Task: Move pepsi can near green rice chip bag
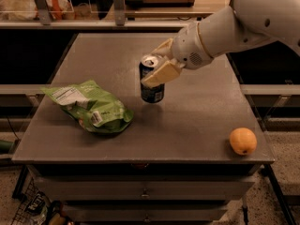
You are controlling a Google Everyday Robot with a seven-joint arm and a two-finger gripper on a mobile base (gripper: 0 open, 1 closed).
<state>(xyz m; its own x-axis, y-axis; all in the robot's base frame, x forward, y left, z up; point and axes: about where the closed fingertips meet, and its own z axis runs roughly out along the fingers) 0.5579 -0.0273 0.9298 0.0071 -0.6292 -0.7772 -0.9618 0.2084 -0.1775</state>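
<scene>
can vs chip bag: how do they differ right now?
The can is dark blue, narrow and upright; the bag is light green, wide and lying crumpled. The pincer, mid-table, grips the can; nothing touches the bag. Both are over the same table.

My cream gripper (157, 62) clasps the dark blue, silver-topped pepsi can (152, 93); left of my fingers (161, 74), the green rice chip bag (91, 108), white-panelled; right, an orange fruit (243, 140).

Orange fruit (243, 140) at grey table's (201, 118) front right corner, drawers (145, 190) beneath
</scene>
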